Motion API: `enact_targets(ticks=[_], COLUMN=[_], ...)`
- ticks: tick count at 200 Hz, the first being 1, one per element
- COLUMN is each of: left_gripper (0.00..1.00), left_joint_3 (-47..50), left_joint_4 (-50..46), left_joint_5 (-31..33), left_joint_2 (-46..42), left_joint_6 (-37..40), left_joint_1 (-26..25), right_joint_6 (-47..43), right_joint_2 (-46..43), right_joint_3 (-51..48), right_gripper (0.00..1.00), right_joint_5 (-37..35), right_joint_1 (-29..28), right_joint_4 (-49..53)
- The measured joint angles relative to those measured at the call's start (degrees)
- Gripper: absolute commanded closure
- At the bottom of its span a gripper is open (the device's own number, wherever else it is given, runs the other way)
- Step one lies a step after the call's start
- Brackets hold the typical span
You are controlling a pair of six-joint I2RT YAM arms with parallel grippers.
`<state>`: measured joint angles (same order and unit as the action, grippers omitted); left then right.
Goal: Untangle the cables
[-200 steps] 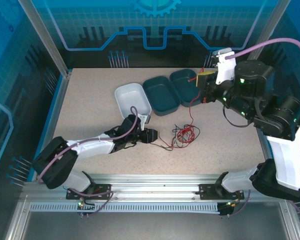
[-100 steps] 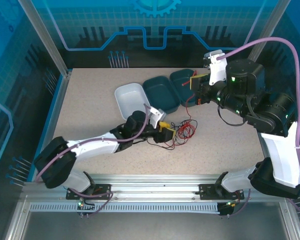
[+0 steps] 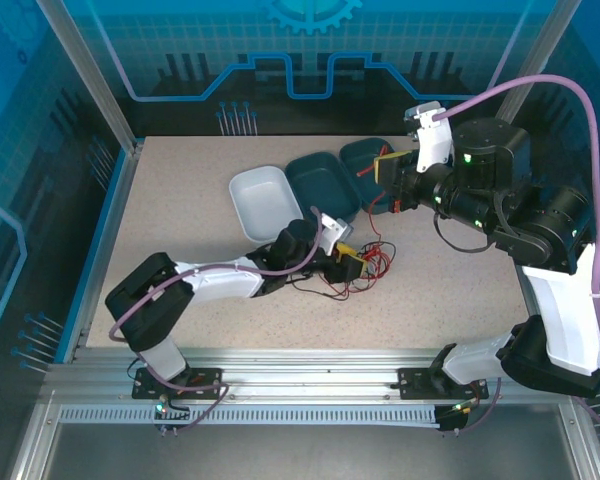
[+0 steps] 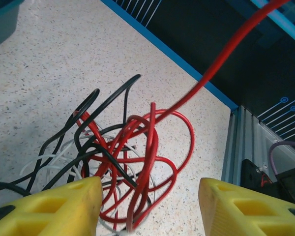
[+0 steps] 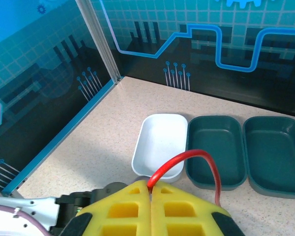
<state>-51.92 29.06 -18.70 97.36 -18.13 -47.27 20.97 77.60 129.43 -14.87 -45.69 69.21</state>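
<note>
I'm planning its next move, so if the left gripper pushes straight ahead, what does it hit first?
Most likely the cable tangle: the left gripper stands open right at its red, black and white loops, though depth is unclear.

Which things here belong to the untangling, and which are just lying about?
Job: red cable, pinched in the shut right gripper; black cable; white cable; open left gripper.
Lying about: white tray; middle teal tray; end teal tray.
</note>
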Motion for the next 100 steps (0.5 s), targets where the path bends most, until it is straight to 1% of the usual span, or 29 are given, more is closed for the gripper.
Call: enact_targets(ticks=[14,39,57,67,100], left_gripper=[0.55,0.81,0.94,0.97,0.98], left_joint_3=[-0.44,-0.44,-0.44,-0.44,1.25], left_joint_4=[0.00,-0.22,-0.26,-0.33,-0.28], left_joint_5=[0.55,1.64,2.82,3.69,5.01], left_joint_2=[1.46,3.28,3.52,3.52,3.54], left_joint_6=[-0.50,-1.68,-1.97,-2.21,-2.54], left_joint_1=[-0.17,-0.15,-0.15,-0.15,-0.15], right_joint_6=[0.02,0.02,0.00,0.00,0.00], right_joint_2=[0.00,0.00,-0.48,-1.07,-3.96], right_joint_3=[0.15,1.79,2.71,2.71,3.06], right_gripper=[1.00,1.00,1.00,1.00,1.00], right_joint_5=[0.59,0.81,0.31,-0.11,-2.19], right_joint_1=[0.00,0.00,0.00,0.00,0.00], right_joint_4=[-0.20,0.04,0.28,0.37,0.61])
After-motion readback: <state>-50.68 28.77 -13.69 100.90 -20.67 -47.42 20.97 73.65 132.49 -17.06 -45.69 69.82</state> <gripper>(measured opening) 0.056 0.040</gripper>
